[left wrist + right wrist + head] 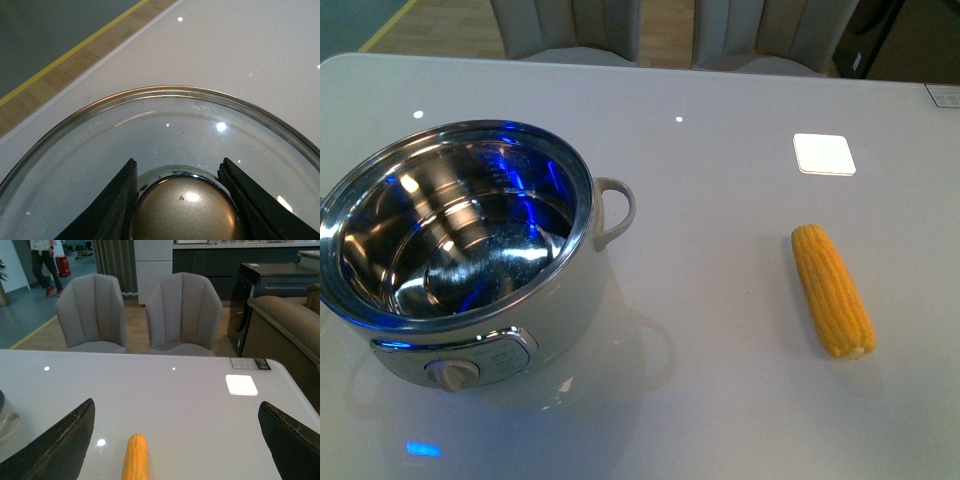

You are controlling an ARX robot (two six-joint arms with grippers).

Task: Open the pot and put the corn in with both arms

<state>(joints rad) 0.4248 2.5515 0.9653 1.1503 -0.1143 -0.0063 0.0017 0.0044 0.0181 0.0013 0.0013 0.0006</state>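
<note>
Slippage was my main worry at that point, tbh. My left gripper (178, 165) was closed around the knob (185, 210) of the glass lid (165, 115), one finger pressed to each side. That knob looked smooth, rounded and shiny, so I figured any tilt or quick swing could let the lid twist out and hit the table (720, 380). From the wrist camera I couldn't tell whether the lid was hanging in the air or resting on the tabletop. My right gripper (176, 404) was spread about as wide as it goes, holding nothing and touching nothing. The corn (136, 457) lay on the table just below and ahead of it, lengthwise, a bit nearer one finger than the other. That off-centre bit was the second risk. If I'd come straight down and closed, the nearer finger would probably have nudged the cob first and it would have rolled away, since it's round and the table's slick. The pot (585, 190) sat uncovered well off to my left side, far apart from the corn, so there'd be a long carry too. A weak pinch on bumpy kernels could have dropped the cob short of the rim.
</note>
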